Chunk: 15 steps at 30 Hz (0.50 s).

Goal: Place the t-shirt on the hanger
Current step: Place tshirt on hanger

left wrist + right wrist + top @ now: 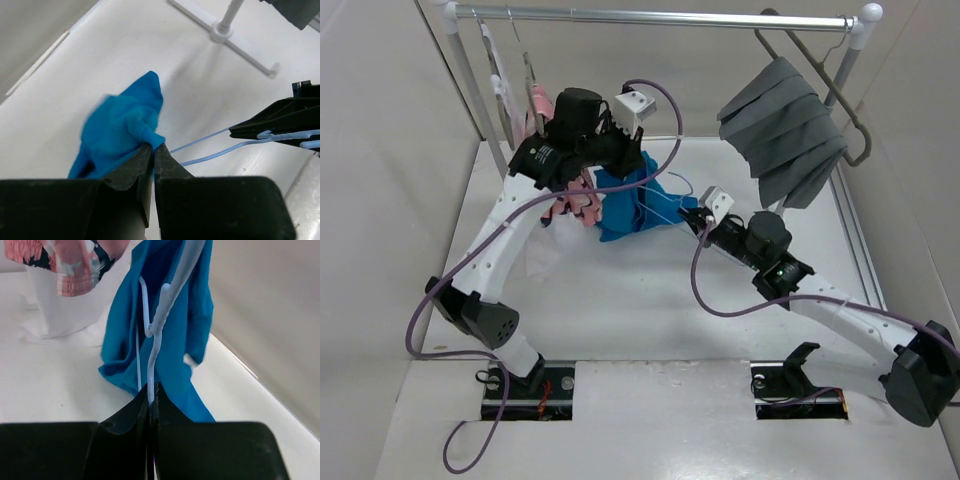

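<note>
The bright blue t-shirt [625,205] hangs bunched above the table's back middle. My left gripper [620,165] is shut on a fold at its top; in the left wrist view the jaws [153,146] pinch the t-shirt [122,127]. The thin light-blue wire hanger [678,207] runs from the shirt to my right gripper [694,217], which is shut on it. In the right wrist view the jaws [151,392] clamp the hanger's wire [159,325], and the t-shirt [177,355] hangs just behind. The hanger wire [210,150] also shows in the left wrist view, held by the right gripper's fingers [280,122].
A clothes rail [660,16] spans the back. A pleated grey cloth [785,130] hangs on a grey-brown hanger [845,95] at its right; more hangers [505,90] hang at its left. A pink patterned garment [575,205] and a white cloth [545,250] are left of the shirt.
</note>
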Each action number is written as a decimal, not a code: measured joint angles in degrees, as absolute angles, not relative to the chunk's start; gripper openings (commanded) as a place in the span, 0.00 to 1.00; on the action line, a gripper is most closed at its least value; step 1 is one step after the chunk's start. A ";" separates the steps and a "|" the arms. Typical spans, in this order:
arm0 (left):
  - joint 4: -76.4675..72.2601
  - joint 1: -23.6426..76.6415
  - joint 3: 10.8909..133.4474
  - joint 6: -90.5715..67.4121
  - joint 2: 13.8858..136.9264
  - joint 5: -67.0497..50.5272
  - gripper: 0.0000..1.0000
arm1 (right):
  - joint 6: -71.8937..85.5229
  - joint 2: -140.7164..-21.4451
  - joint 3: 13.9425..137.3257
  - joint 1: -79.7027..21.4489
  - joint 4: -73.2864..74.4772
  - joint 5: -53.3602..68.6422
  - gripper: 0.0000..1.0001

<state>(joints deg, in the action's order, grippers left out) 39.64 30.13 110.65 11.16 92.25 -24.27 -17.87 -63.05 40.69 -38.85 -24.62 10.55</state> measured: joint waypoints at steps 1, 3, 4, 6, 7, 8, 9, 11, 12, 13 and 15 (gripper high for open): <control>40.07 30.48 110.65 11.84 91.55 -22.63 0.00 | -18.13 -63.33 40.69 -38.54 -25.15 12.36 0.00; 40.49 31.64 110.65 13.06 90.74 -20.25 0.00 | -18.50 -63.88 40.73 -38.17 -26.00 14.92 0.00; 40.64 32.60 110.65 13.67 90.56 -19.16 0.00 | -18.59 -64.42 40.77 -38.15 -26.24 15.62 0.00; 40.84 34.89 110.61 15.14 90.59 -17.43 0.00 | -18.52 -64.75 40.77 -38.15 -26.28 16.34 0.00; 41.15 36.32 110.56 15.88 90.63 -16.80 0.00 | -18.48 -64.79 40.77 -38.15 -26.37 16.19 0.00; 41.30 37.65 110.50 16.47 90.65 -16.36 0.00 | -18.31 -64.79 40.77 -38.15 -26.48 15.88 0.00; 41.50 38.79 110.48 16.97 90.65 -16.16 0.00 | -18.22 -64.79 40.77 -38.15 -26.63 15.38 0.00; 41.52 40.69 110.37 17.72 90.65 -16.03 0.00 | -17.93 -64.77 40.88 -38.15 -26.76 14.31 0.00; 41.50 41.32 110.26 17.89 90.65 -16.01 0.00 | -17.80 -64.64 40.88 -38.15 -26.92 13.54 0.00; 41.50 41.74 110.13 17.96 90.65 -16.03 0.00 | -17.76 -64.42 40.88 -38.15 -26.96 12.91 0.00; 41.36 42.06 109.19 17.98 90.56 -15.81 0.00 | -17.56 -63.55 40.88 -38.15 -26.96 11.00 0.00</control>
